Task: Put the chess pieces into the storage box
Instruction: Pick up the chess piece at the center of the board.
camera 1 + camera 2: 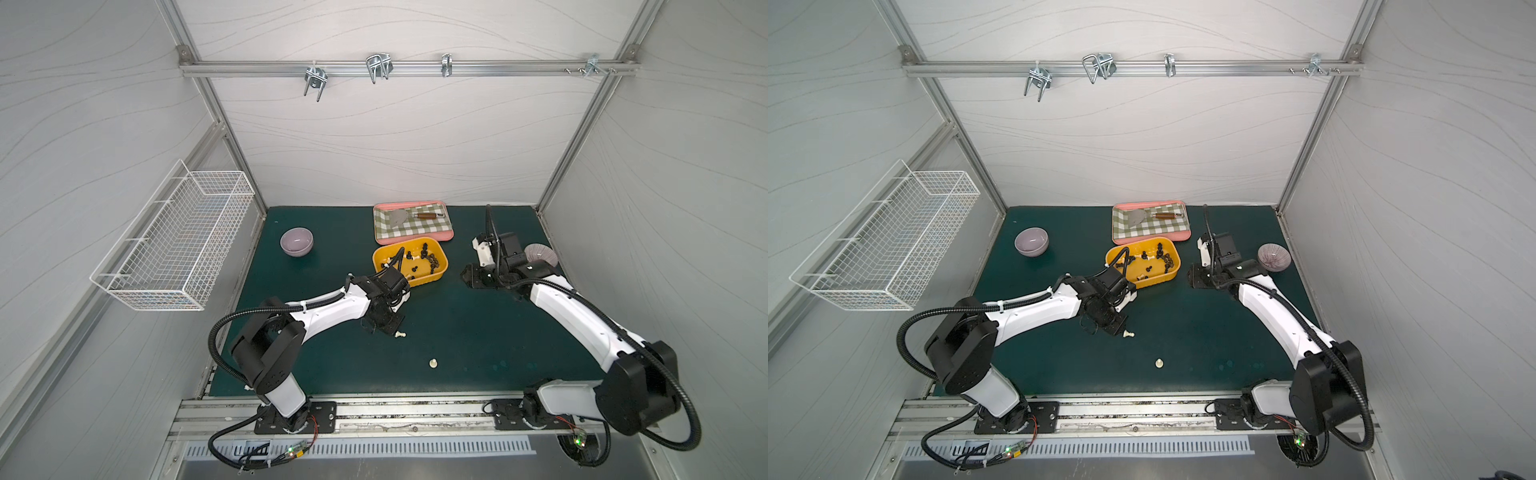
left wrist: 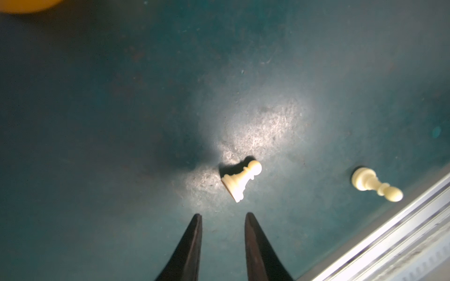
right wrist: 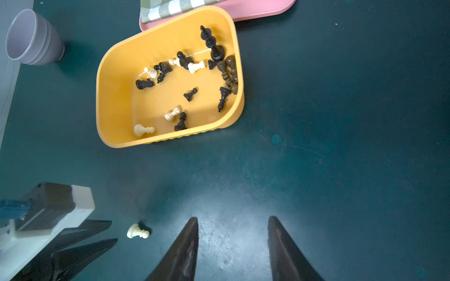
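The yellow storage box [image 1: 444, 266] stands mid-table and holds several black, brown and cream chess pieces [image 3: 192, 93]. Two cream chess pieces lie on the green mat outside it: a pawn [image 2: 242, 180] on its side, and a second piece [image 2: 375, 186] closer to the front rail, also on its side. In a top view the pawn [image 1: 400, 335] lies just off my left gripper [image 1: 392, 329]. My left gripper [image 2: 223, 215] is open and empty, its tips a short way from the pawn. My right gripper [image 3: 232, 217] is open over bare mat, right of the box [image 3: 117, 104], and empty.
A pink tray [image 1: 415, 240] with checked cloth and a spatula touches the box's far side. A purple bowl [image 1: 296, 241] sits back left, and a striped bowl [image 1: 540, 254] lies behind my right arm. The wire basket [image 1: 174, 245] hangs on the left wall. A metal rail [image 2: 389, 231] borders the front.
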`<state>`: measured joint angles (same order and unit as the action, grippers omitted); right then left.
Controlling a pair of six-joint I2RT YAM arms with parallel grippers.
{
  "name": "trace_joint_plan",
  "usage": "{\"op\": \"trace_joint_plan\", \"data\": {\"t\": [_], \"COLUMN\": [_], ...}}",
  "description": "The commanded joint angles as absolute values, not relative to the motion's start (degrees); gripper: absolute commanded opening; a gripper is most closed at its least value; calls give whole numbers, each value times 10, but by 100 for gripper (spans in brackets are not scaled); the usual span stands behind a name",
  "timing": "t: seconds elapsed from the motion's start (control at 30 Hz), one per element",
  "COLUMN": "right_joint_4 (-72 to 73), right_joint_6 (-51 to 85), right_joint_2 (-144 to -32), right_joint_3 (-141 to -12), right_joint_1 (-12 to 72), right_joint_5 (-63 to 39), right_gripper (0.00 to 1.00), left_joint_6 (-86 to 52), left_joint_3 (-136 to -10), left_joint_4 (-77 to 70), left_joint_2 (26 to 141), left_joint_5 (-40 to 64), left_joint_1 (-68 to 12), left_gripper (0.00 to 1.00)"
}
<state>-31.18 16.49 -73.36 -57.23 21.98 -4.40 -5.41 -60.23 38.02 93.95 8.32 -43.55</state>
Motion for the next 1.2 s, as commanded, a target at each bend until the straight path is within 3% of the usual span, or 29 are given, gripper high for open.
{"op": "trace_joint_plan", "data": {"t": [0.0, 0.53, 1.17], "right_joint_4": [-301, -308, -306], "right_joint_6": [158, 152, 154], "right_joint_2": [-698, -643, -646], "right_joint_3": [-540, -488, -483], "right_joint_1": [199, 120, 107], "right_joint_5": [-61, -99, -109], "right_gripper": [48, 49, 49], "left_joint_6": [31, 317, 377], "left_joint_3": [-635, -671, -676], "left_joint_4": [404, 442, 405], "left_joint_2": [946, 981, 1038], "left_joint_5": [73, 30, 3], "left_joint_1": [-446, -483, -499], "left_gripper": [32, 33, 33]}}
